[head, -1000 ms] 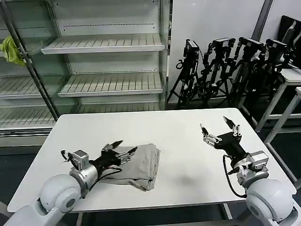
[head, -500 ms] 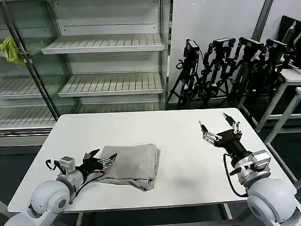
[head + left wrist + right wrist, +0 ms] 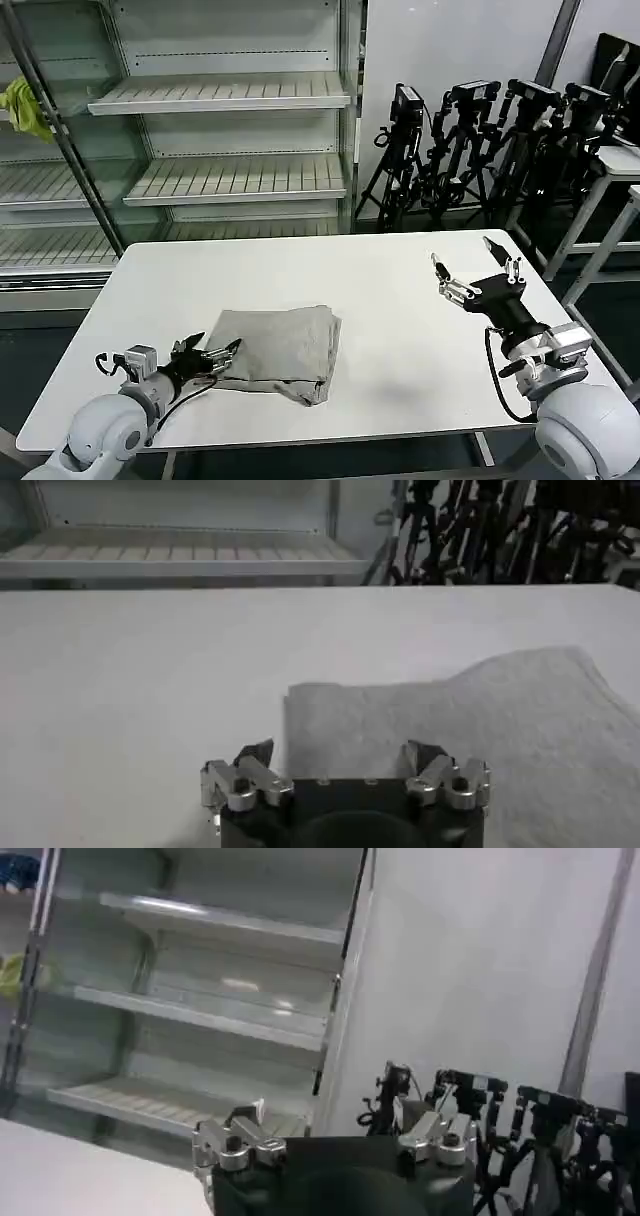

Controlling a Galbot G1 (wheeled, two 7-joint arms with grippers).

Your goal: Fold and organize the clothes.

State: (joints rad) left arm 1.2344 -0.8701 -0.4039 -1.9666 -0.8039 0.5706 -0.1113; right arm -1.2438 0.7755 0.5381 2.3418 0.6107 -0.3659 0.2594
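A light grey T-shirt [image 3: 285, 348] lies folded into a compact rectangle on the white table [image 3: 400, 330], left of centre near the front edge. My left gripper [image 3: 208, 355] is open, low over the table at the shirt's left edge, holding nothing. In the left wrist view the folded shirt [image 3: 470, 730] spreads just beyond the open left gripper [image 3: 340, 752]. My right gripper [image 3: 472, 265] is raised above the table's right side, open and empty, pointing toward the back; the right wrist view shows that open right gripper [image 3: 335, 1123] against the shelves.
Metal shelving [image 3: 220, 95] stands behind the table, with a yellow-green rag [image 3: 22, 105] hanging at its far left. Black tripods [image 3: 480, 140] crowd the back right. A second white table [image 3: 620, 165] stands at the right edge.
My left gripper has drawn back off the shirt toward the table's front left corner, leaving the shirt folded. The right gripper has drifted slightly right.
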